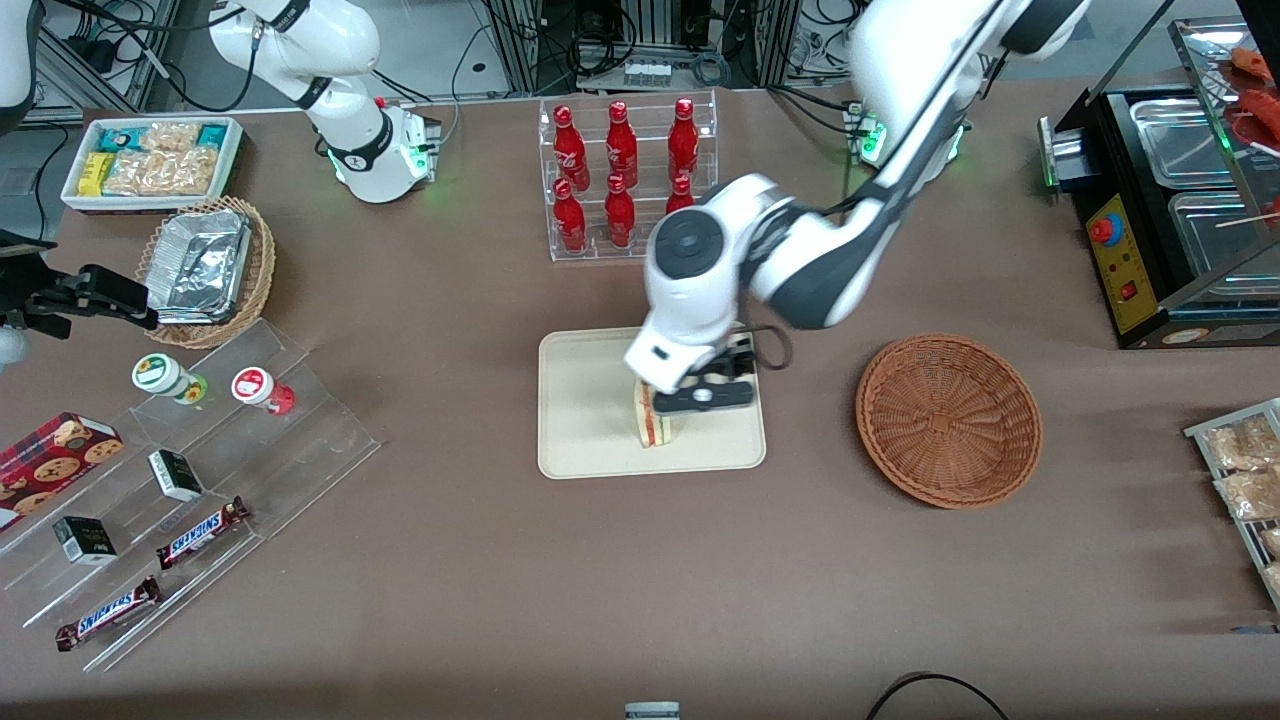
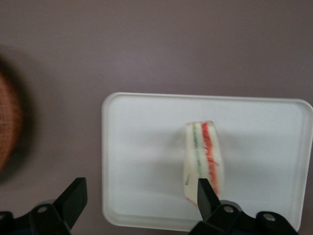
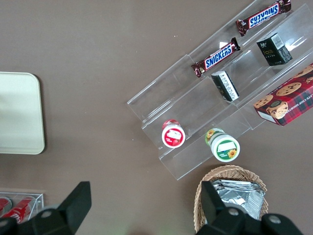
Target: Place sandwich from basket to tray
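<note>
The sandwich (image 1: 655, 426) lies on the cream tray (image 1: 585, 400), pale bread with a red and a green stripe along its edge. My left gripper (image 1: 697, 397) hangs well above the tray, over and beside the sandwich. In the left wrist view the gripper (image 2: 140, 190) is open and holds nothing. One fingertip (image 2: 204, 192) overlaps the sandwich's (image 2: 201, 161) end, the other sits off the tray's (image 2: 142, 147) rim. The reddish-brown wicker basket (image 1: 948, 420) stands beside the tray toward the working arm's end with nothing in it; its edge shows blurred in the left wrist view (image 2: 7, 127).
A clear rack of red cola bottles (image 1: 625, 175) stands farther from the camera than the tray. Toward the parked arm's end are a foil-filled wicker basket (image 1: 205, 265), a white snack bin (image 1: 150, 160) and acrylic steps with snacks (image 1: 190, 470). A black appliance (image 1: 1160, 210) stands at the working arm's end.
</note>
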